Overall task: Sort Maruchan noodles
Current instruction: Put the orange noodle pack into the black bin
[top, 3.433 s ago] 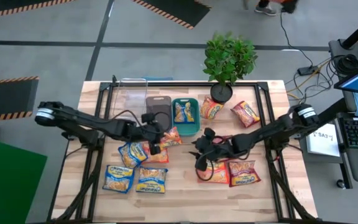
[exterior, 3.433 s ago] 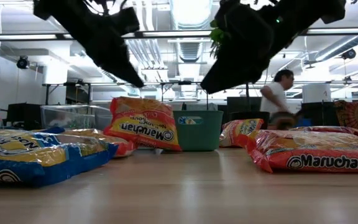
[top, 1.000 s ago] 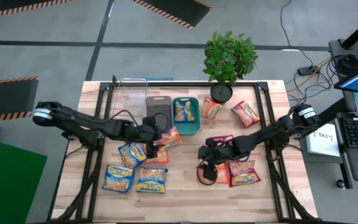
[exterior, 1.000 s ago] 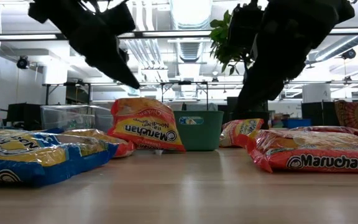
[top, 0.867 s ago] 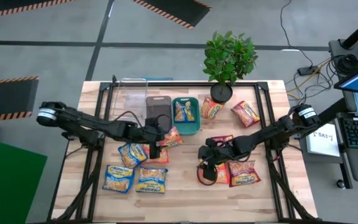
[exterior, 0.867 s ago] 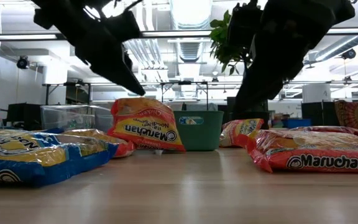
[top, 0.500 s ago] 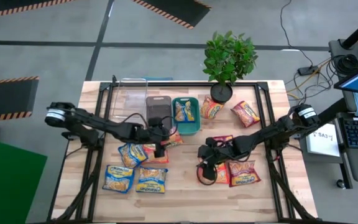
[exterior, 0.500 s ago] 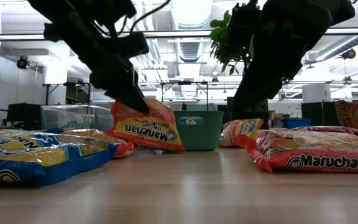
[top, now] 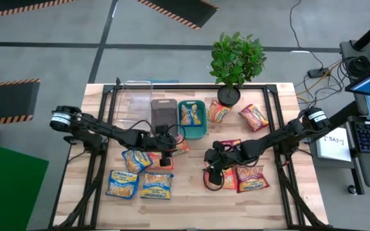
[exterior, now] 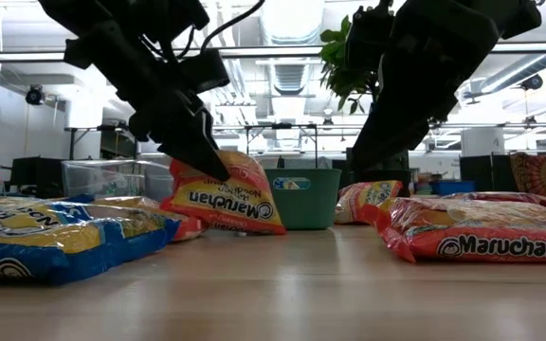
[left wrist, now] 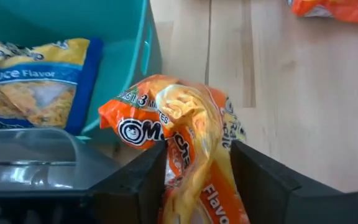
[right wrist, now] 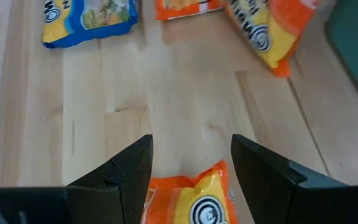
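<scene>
Orange Maruchan packet (left wrist: pixel 188 134): your left pincer (left wrist: pixel 197 163) pinches it beside the teal bin (left wrist: pixel 73 25), ready for lifting; your right pincer (right wrist: pixel 190 163) hangs wide over another orange packet (right wrist: pixel 194 202).

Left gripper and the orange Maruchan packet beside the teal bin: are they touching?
Touching. In the left wrist view the left gripper has a finger on each side of the orange packet, pressing into its crumpled wrapper.

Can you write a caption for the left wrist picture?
Left hand closing around an orange noodle packet beside the teal bin.
</scene>
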### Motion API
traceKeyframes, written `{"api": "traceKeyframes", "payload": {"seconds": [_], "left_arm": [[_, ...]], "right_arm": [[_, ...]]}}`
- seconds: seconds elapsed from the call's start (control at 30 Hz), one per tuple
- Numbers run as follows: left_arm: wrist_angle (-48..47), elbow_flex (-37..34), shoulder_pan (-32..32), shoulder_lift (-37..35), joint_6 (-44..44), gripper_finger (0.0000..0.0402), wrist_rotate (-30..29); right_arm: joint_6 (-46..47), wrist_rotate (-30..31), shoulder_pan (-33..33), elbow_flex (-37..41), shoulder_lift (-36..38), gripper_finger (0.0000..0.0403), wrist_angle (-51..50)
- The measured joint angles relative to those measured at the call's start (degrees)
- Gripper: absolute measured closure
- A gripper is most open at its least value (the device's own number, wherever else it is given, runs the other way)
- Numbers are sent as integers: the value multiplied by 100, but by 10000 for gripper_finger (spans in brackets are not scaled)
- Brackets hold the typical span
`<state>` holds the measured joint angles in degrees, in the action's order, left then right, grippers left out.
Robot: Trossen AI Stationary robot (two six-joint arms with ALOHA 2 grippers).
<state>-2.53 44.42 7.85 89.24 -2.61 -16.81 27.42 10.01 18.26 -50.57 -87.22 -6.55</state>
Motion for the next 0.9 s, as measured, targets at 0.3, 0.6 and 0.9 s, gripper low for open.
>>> {"api": "traceKeyframes", "payload": {"seconds": [0.3,0.6,0.9], "left_arm": [[68,20,79,441,71,329,-161],[-39,153,254,432,343,399,-97],[-53,458,441,-267,868,401,-66]], "right_arm": [[2,58,0,0,0,197,0],[2,61,0,-1,0,197,1],[4,61,0,0,0,197,-2]]}}
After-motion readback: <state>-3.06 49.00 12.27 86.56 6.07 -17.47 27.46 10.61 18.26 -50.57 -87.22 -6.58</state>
